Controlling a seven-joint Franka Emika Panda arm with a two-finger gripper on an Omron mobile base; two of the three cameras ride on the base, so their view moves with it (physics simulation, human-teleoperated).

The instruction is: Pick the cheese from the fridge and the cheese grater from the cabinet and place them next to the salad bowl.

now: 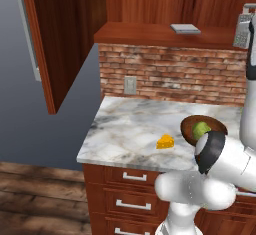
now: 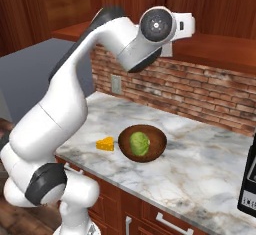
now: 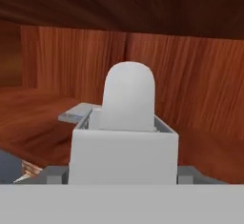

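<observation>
Hand view: you see cheese grater [image 3: 125, 137] at 6 o'clock, base hidden. Gripper [image 3: 125, 175] fingertips barely visible flanking it; whether it grips, you cannot tell.

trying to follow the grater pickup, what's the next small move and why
Probably keep the grip and carry the grater away from the cabinet, down toward the counter by the bowl: it is held off the cabinet shelf between the jaws, already gripped. The cheese already lies beside the bowl.
</observation>
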